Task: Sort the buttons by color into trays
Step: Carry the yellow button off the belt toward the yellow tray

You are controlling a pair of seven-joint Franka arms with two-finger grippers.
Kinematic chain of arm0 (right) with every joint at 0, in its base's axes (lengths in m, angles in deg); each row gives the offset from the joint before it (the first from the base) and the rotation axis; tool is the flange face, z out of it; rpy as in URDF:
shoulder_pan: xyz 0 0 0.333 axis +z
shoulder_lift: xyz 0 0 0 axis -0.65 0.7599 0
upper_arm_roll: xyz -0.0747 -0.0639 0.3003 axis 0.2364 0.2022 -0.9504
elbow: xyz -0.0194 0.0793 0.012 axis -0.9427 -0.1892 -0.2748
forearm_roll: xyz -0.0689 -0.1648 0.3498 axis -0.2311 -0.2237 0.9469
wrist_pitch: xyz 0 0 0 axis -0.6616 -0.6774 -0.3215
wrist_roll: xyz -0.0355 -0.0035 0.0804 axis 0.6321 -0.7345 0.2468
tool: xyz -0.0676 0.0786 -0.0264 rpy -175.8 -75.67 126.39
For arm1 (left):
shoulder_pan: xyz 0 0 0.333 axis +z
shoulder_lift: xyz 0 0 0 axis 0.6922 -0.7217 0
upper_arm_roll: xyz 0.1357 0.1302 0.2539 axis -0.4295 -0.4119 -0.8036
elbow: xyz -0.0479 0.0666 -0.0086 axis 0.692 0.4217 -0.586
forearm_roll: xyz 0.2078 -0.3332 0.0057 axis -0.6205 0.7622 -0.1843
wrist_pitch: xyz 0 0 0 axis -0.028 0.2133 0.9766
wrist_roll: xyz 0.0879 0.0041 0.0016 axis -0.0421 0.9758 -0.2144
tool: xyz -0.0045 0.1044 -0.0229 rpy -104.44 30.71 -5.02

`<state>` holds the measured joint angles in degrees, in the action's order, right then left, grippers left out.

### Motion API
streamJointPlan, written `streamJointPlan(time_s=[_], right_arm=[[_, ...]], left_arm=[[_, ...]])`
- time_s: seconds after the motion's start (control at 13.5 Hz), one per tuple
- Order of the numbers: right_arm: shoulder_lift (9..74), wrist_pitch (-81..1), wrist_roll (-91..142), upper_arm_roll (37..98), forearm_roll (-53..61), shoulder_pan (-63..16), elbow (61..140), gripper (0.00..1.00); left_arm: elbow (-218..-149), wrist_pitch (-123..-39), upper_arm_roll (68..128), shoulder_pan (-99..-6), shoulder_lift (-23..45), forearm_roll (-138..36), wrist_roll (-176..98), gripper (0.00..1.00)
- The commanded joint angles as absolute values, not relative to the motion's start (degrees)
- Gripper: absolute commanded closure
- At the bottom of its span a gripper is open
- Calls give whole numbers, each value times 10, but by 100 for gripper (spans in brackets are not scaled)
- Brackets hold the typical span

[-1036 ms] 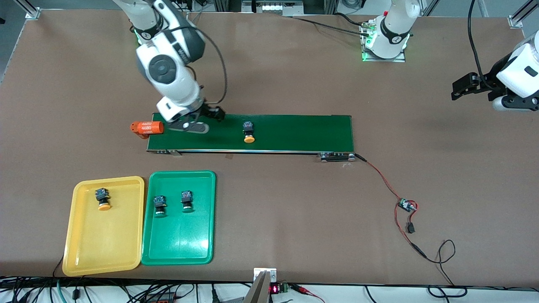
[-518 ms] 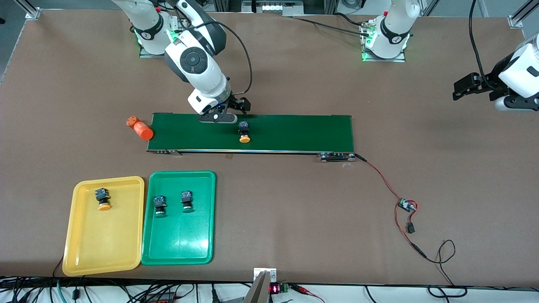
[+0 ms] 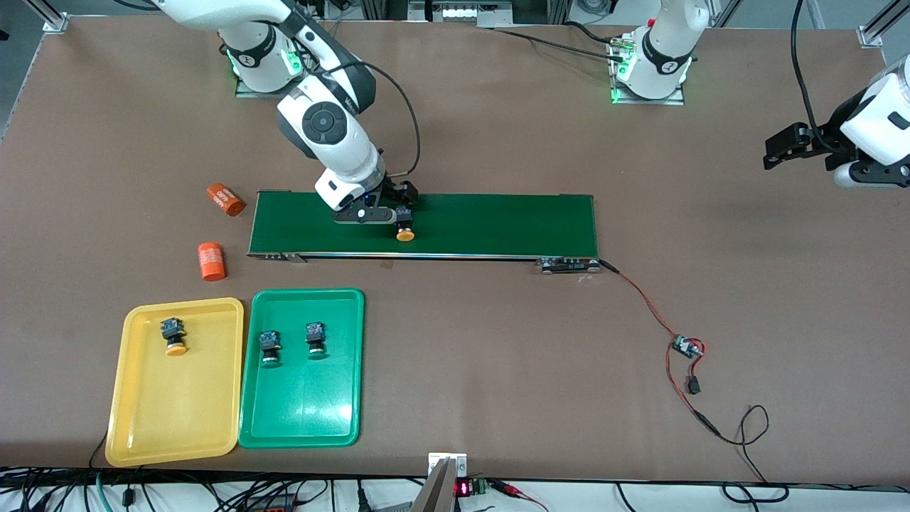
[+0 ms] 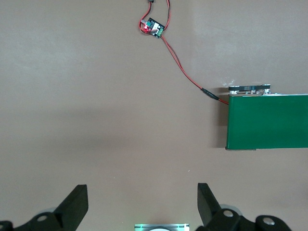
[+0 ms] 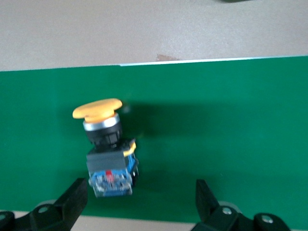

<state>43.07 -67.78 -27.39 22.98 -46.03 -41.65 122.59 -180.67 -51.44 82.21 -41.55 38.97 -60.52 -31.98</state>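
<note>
Right hand [image 3: 387, 213] hung spread over the belt [image 3: 498, 224], straddling the yellow button [image 3: 404, 226] (last unsorted), poised to pinch it; left hand [image 3: 778, 146] waited spread, well clear.

White arms [image 3: 334, 135], grey round joint caps, black hands [image 3: 387, 210], black cables.

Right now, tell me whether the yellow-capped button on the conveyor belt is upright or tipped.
Tipped: the yellow-capped button lies on its side on the conveyor belt, cap facing sideways along the belt surface.

Both hands [image 3: 387, 213] [image 3: 775, 151] open, apart.
</note>
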Motion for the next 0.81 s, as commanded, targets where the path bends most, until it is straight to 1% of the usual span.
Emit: streamJointPlan(time_s=[0.0,0.22,0.3,0.37,0.52,0.74], right_arm=[[453,-700,-284,241,-479,-409,1217,0],[459,-705,-285,252,-479,-398,1209,0],[460,-705,-287,252,-479,-397,1209,3],[460,-705,-289,252,-479,-398,1209,10],[460,-705,-287,253,-480,-398,1208,29],[460,-704,-284,260,-502,-399,1208,64]], left_arm=[[-1799,-504,825,-416,393,-617,-317,0],[-1799,-504,829,-416,393,-617,-317,0],[-1799,-504,829,-416,393,-617,-317,0],[-1799,-504,829,-416,393,-617,-317,0],[-1799,-504,828,-416,393,-617,-317,0],[-1799,-504,828,-416,393,-617,-317,0]])
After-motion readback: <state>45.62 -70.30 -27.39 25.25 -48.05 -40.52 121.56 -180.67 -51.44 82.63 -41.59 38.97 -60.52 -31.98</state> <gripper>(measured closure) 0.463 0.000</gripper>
